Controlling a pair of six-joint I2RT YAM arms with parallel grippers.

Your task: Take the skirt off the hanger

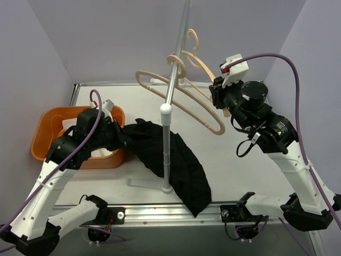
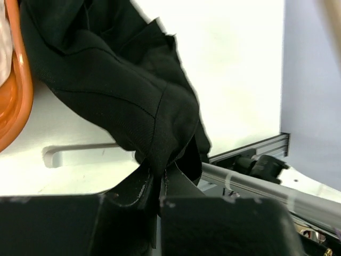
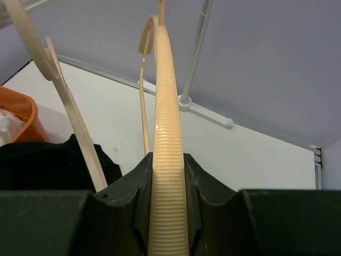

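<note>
The black skirt [image 1: 173, 160] hangs from my left gripper over the white table, off the hangers. My left gripper [image 1: 123, 137] is shut on its upper left edge beside the orange bin; the cloth [image 2: 122, 90] bunches between the fingers in the left wrist view. Two beige hangers hang on the rack's rod: a bare one [image 1: 176, 98] in front and one [image 1: 200, 66] behind. My right gripper [image 1: 217, 97] is shut on the ribbed arm of the rear hanger [image 3: 168, 160], high above the table.
An orange bin [image 1: 45, 133] with white cloth inside stands at the left. The grey rack pole [image 1: 166, 144] rises from a base on the table, with the skirt around it. The table's metal front rail [image 1: 170, 213] runs along the near edge.
</note>
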